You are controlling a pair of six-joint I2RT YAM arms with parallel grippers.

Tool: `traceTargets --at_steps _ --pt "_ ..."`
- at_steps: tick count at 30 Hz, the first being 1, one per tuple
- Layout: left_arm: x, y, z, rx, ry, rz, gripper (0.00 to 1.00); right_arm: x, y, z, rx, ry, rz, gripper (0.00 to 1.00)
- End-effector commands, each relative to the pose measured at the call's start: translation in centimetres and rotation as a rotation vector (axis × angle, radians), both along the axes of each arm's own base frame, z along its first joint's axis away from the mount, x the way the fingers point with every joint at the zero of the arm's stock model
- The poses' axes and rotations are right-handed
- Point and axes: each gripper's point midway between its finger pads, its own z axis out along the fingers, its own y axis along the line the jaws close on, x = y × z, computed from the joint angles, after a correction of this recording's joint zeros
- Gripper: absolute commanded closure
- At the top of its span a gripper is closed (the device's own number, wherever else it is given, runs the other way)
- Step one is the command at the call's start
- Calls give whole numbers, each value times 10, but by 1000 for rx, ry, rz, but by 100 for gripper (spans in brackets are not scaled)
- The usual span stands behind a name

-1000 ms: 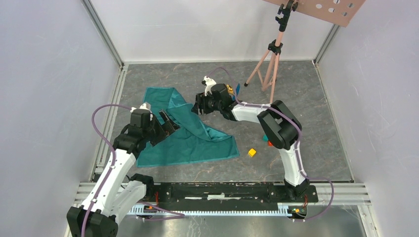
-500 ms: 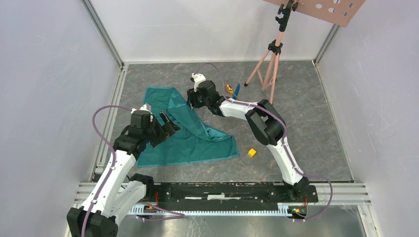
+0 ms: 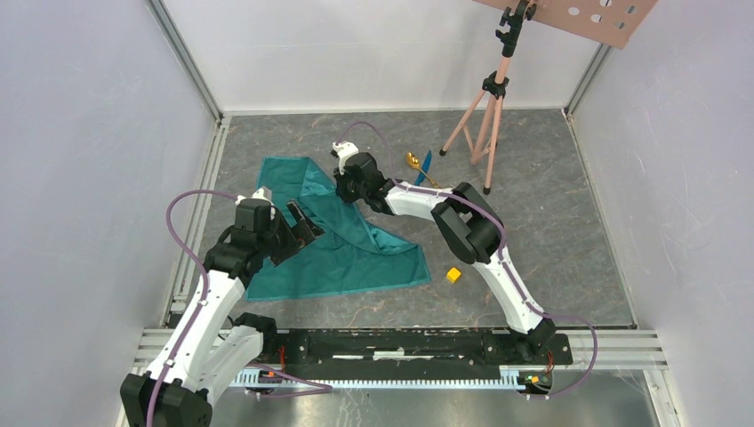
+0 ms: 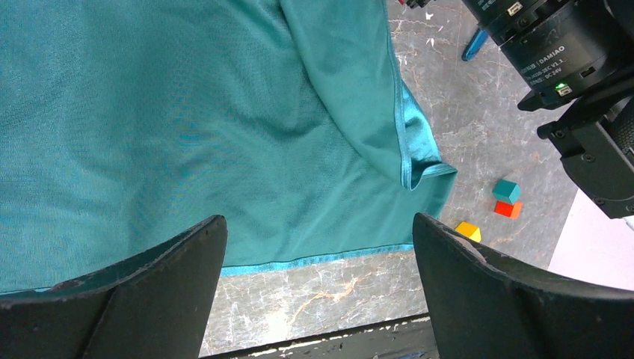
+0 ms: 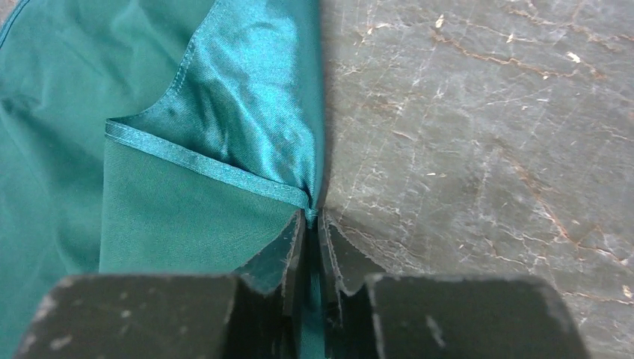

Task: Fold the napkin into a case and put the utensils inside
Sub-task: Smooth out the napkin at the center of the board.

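1. Napkin [image 3: 329,236] first: we see it left of centre on the table [image 3: 551,222], mostly flat, with one flap folded over along its right side. It's not a narrow bundle yet.
2. Edges: in the right wrist view the flap's stitched hem runs diagonally down to the fingertips, and the cloth's right border meets bare stone right there. In the left wrist view the near hem crosses between the two fingers, with a strip of bare table below it.
3. Open room: most of the table right of the cloth is bare stone, with a yellow cube [image 3: 453,275] near its near right corner. The left wrist view also shows a teal cube [image 4: 507,191] and a red cube [image 4: 508,209] touching each other just past it.
4. The spoon [image 3: 414,161] and blue knife [image 3: 426,163] lie side by side at the far end, near the tripod [image 3: 485,116] legs, well apart from the napkin.
5. The right arm reaches far across to the left, elbow bent, wrist low. The right gripper [image 5: 312,221] has its jaws pinched on the napkin's edge at the far right of the cloth.
6. The left arm leans in from the near left, and the left gripper [image 4: 318,232] hangs over the napkin's near part, jaws spread wide and holding nothing.
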Motion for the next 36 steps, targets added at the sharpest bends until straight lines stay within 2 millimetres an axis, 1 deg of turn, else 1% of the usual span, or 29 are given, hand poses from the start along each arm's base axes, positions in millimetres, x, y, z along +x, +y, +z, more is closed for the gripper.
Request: traceTargets --at_steps 1,2,3,4,6,8,11,13,15,17,21,23,24,25,26,29,30,32,33,35,36 --pt "5 -2 1 -20 -11 11 0 20 2 50 21 -107 -28 89" --pt "6 -2 1 -21 -10 12 0 22 1 59 22 -124 -32 93" --pt "6 -2 1 -21 -10 12 0 24 0 69 23 -142 -38 95" --pt "6 -2 0 -20 -6 12 0 26 -3 75 16 -154 -46 95" --pt "7 -1 -2 -14 -1 14 0 29 -9 96 15 -187 -61 95" --pt "9 -1 -4 -9 1 17 0 31 -18 111 13 -212 -82 94" --pt "11 0 -6 0 9 23 0 35 -35 123 5 -234 -117 90" --pt "13 1 -8 4 15 26 0 40 -48 128 -7 -244 -154 84" --pt "14 2 -11 12 21 33 0 45 -60 130 -7 -254 -182 83" --pt "16 3 -16 11 32 45 0 52 -68 130 1 -251 -195 84" --pt "20 1 -29 -7 66 70 0 61 -75 121 14 -226 -191 83" --pt "22 -1 -35 -11 87 78 0 66 -81 116 7 -220 -203 86" --pt "23 0 -38 -8 97 89 0 70 -87 115 -3 -225 -224 92" --pt "23 3 -45 1 125 108 0 75 -94 113 -17 -232 -247 98" --pt "22 5 -50 12 148 122 0 81 -102 113 -32 -243 -270 100" --pt "14 11 -66 31 224 169 0 102 -128 112 -83 -276 -354 100" --pt "10 13 -72 34 242 193 0 109 -138 111 -98 -290 -387 99" --pt "1 18 -80 34 266 238 0 124 -150 109 -114 -320 -427 92" --pt "-3 18 -82 32 273 241 0 132 -154 108 -121 -332 -444 90" --pt "-8 16 -78 16 261 223 0 146 -153 103 -129 -351 -445 81" --pt "-8 14 -74 8 245 206 0 151 -151 102 -141 -355 -427 72"
